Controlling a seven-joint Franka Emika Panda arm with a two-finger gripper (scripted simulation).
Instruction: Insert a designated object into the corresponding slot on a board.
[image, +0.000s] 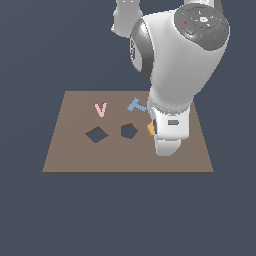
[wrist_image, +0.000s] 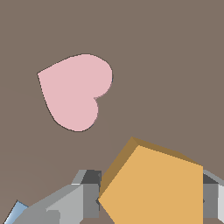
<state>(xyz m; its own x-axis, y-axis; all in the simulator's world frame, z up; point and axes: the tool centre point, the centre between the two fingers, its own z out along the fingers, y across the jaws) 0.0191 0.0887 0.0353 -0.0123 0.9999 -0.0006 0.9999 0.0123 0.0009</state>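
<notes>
The orange pentagon block (wrist_image: 157, 188) sits between my gripper (wrist_image: 151, 199) fingers, one grey finger (wrist_image: 85, 194) touching each side, so the gripper is shut on it. In the exterior view only an edge of the block (image: 150, 129) shows beside the white hand (image: 170, 132), low over the brown board (image: 75, 155). The dark pentagon slot (image: 129, 131) lies just to the exterior view's left of the block. The fingertips are hidden behind the hand in that view.
A dark diamond cutout (image: 96, 134) lies to the left of the pentagon slot in the exterior view. A pink V (image: 101, 109) (wrist_image: 76, 92) and a blue T (image: 135, 105) lie on the board's far part. The arm's bulk hides the board's right middle.
</notes>
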